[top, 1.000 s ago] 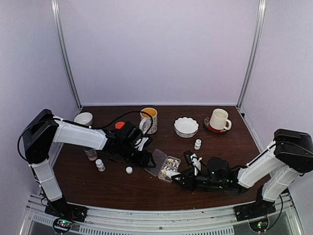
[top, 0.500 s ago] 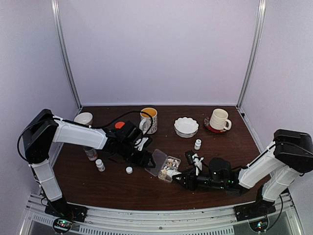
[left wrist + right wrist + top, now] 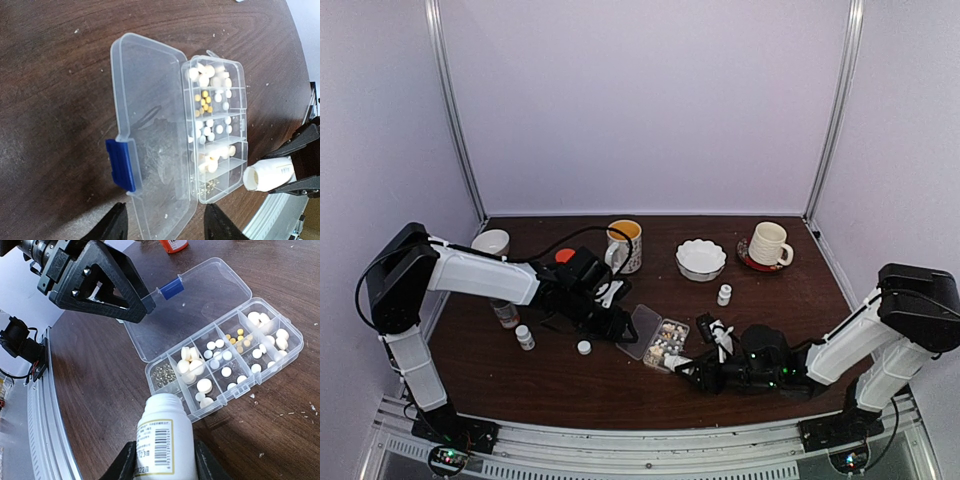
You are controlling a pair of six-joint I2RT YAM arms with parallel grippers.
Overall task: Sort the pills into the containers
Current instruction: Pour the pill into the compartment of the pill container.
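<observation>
At the middle of the dark table, toward its near edge, the clear organizer box is seen lying open. Its lid is folded flat at the box's 9 o'clock in the top view. The pills are held in the compartments. White round ones are spread through most cells, small yellow ones are gathered in one, and tiny tan pellets are heaped in an end cell.

The left gripper is placed at the lid's 6 o'clock end in its own wrist view. Its jaws are held moderately apart with nothing clamped between them. The lid's near corner is seen below the gap, and whether it is touched cannot be told. The blue latch is found on the lid's 9 o'clock edge in that view.

The right gripper is closed around a white bottle. The bottle is tipped on its side, uncapped, and its open mouth is brought just beside the box's corner by the tan pellets, at the box's 5 o'clock in the left wrist view.

Farther back in the top view, a mug is set at the box's 11 o'clock and a white bowl at 1 o'clock. A white cup is stood on a red saucer at 2 o'clock.
</observation>
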